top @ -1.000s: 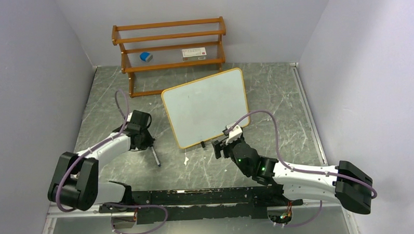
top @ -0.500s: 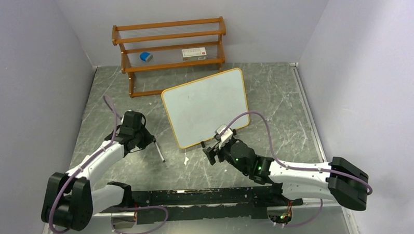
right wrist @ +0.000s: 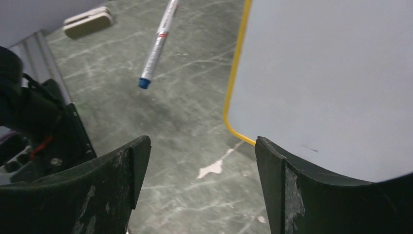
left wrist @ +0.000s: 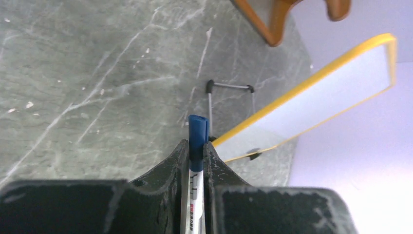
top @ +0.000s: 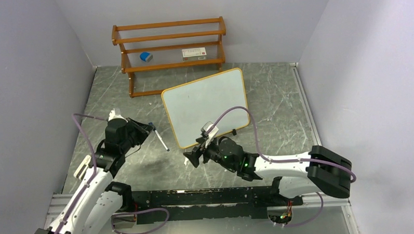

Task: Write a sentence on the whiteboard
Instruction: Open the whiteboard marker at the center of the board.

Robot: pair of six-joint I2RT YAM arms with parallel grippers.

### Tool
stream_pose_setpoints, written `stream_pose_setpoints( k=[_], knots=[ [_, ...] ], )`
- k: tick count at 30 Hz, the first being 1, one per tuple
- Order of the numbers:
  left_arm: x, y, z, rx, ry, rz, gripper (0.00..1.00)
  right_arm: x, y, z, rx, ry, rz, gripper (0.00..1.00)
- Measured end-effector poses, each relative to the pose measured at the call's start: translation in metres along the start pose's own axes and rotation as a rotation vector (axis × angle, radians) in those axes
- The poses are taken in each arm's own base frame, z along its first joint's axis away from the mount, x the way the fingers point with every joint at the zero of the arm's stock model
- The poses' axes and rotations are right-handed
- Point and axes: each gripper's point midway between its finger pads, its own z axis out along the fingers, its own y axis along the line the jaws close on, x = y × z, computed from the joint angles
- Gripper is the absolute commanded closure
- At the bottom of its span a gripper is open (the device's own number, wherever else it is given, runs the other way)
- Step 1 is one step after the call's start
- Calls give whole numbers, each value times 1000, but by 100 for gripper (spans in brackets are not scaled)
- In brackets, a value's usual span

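Note:
The whiteboard (top: 204, 104), white with an orange frame, stands tilted in the middle of the table and also shows in the left wrist view (left wrist: 316, 97) and the right wrist view (right wrist: 331, 68). Its face is blank; no sentence shows. My left gripper (top: 144, 129) is shut on a white marker with a blue cap (top: 160, 139), held above the table left of the board with the cap end away from it. The cap (left wrist: 198, 130) sticks out past the gripper (left wrist: 196, 148). My right gripper (top: 192, 158) is open and empty, above the table at the board's front left corner (right wrist: 202, 161). The marker (right wrist: 158, 44) hangs ahead of it.
A brown wooden shelf rack (top: 168, 45) stands at the back, holding a blue object (top: 146, 56) and a white box (top: 194, 53). A white scrap (right wrist: 212, 169) lies on the table under my right gripper. Grey walls close in left and right.
My left gripper has lifted the marker off the table and swung it up towards the board's left edge. My right gripper has moved left along the board's front edge to its corner.

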Motion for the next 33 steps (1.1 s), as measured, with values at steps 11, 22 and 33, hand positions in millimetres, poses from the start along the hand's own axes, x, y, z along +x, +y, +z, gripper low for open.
stream_pose_setpoints(
  k=[11,22,33],
  knots=[
    [-5,-21,-13,113,-34,-165,95,-25,46,37,-69,-102,63,17],
    [-4,-34,-16,153,-14,-255,95,-31,42,64,29,-173,65,41],
    [3,-38,-17,177,22,-296,95,-40,40,75,66,-225,41,68]
  ],
)
